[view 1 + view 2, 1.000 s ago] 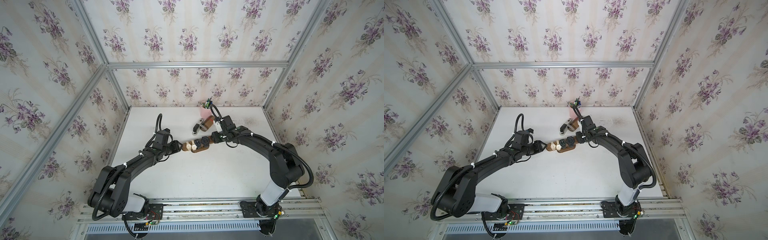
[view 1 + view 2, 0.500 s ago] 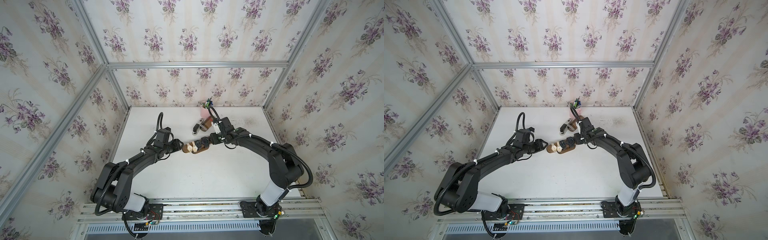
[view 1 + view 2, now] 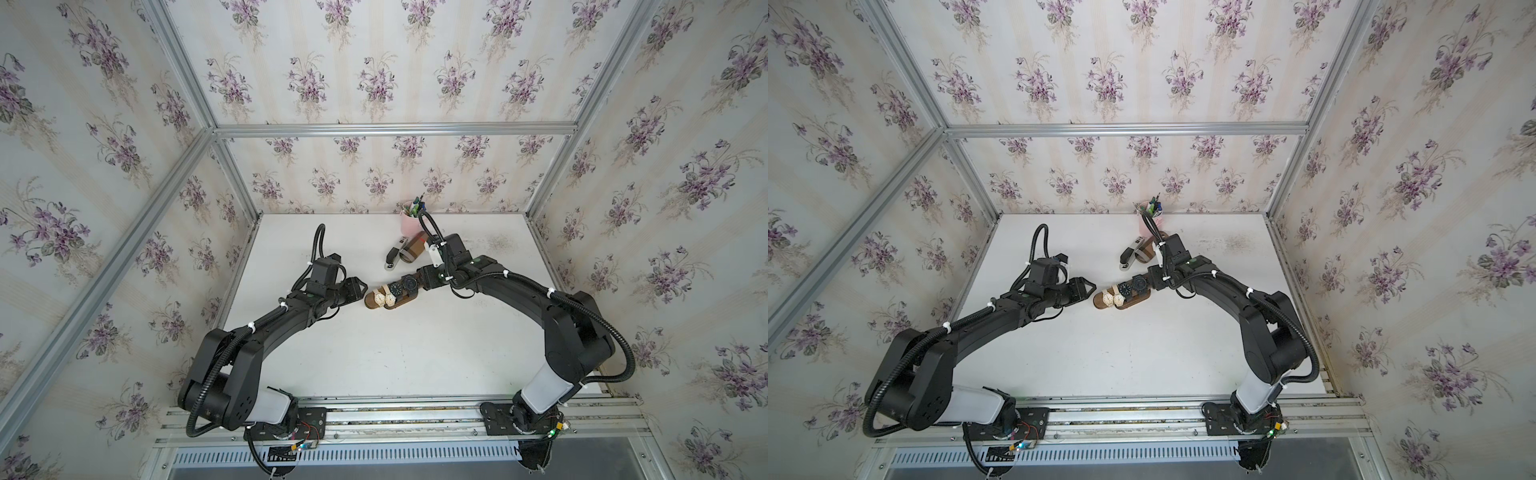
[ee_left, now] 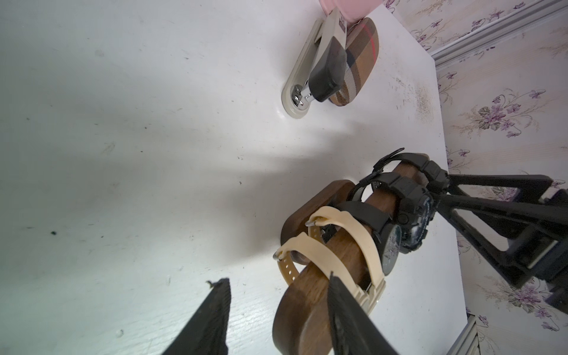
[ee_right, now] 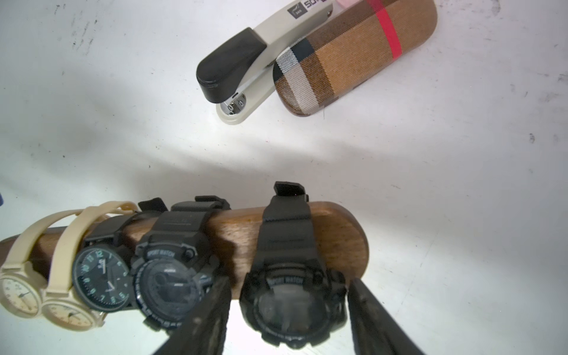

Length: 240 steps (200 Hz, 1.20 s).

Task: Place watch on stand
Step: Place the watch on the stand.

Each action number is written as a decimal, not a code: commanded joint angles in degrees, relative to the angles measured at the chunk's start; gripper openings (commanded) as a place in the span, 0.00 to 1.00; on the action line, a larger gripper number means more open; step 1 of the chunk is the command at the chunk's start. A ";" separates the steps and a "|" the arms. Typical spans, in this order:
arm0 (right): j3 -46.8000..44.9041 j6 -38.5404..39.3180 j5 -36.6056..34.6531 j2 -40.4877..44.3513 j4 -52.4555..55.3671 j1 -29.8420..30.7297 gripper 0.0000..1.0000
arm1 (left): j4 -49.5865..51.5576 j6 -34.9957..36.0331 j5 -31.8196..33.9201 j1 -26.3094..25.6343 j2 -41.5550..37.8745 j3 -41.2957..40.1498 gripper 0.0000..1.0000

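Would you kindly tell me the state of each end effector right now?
Left end effector: open, empty.
Right end effector: open, straddling the endmost black watch on the stand.

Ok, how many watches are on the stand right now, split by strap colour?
Beige watches: 2
Black watches: 3
Total on the stand: 5
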<state>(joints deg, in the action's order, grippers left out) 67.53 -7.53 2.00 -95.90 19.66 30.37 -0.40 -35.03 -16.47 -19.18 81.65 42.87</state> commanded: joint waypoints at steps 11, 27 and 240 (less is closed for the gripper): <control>-0.82 -0.94 -0.33 2.64 -0.20 -0.10 0.60 | 1.95 1.09 2.02 0.17 -2.82 -0.02 0.54; -1.60 -1.42 0.61 3.79 -0.85 -0.72 0.59 | 2.75 1.45 2.81 0.18 -3.66 -0.16 0.58; 1.65 -0.81 4.34 0.14 -0.36 -2.25 0.37 | 3.71 3.24 3.24 0.11 -5.23 -1.67 0.67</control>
<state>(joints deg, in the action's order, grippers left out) 68.97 -8.95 6.92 -96.79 19.29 28.12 2.74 -32.91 -14.11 -19.11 77.12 41.12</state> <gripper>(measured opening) 0.342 0.658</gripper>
